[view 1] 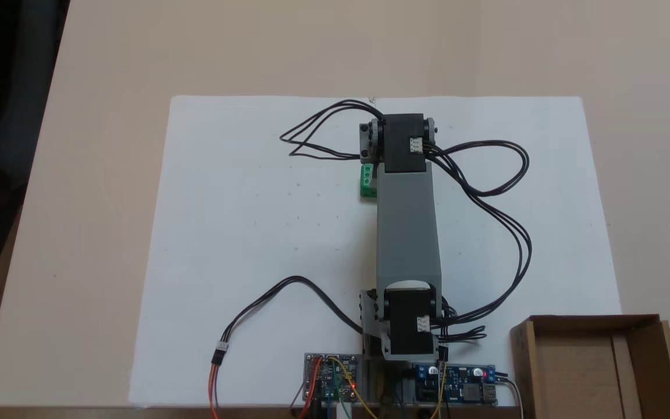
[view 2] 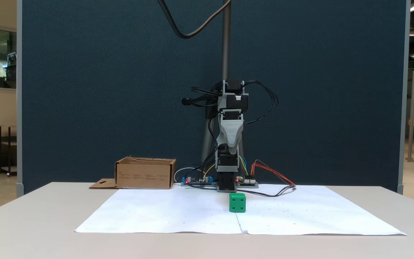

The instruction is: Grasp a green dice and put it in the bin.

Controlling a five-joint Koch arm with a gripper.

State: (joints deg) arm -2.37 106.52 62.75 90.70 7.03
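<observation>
The green dice (view 2: 237,202) rests on the white paper sheet, in front of the arm's base. From above, the green dice (view 1: 367,180) peeks out at the left side of the arm's grey link (view 1: 407,233), which covers part of it. My gripper (view 2: 231,152) hangs pointing down from the folded arm, well above the table and roughly over the dice. Only one tapered tip shows, so its state is unclear. The bin (view 1: 597,372), a brown cardboard box, stands beside the arm's base; it is the same bin (view 2: 145,173) at the left of the front-facing fixed view.
A white paper sheet (view 1: 253,233) covers the middle of the beige table. Circuit boards (view 1: 332,375) and loose black cables (view 1: 486,192) lie around the base. A dark blue partition (view 2: 102,90) stands behind the table.
</observation>
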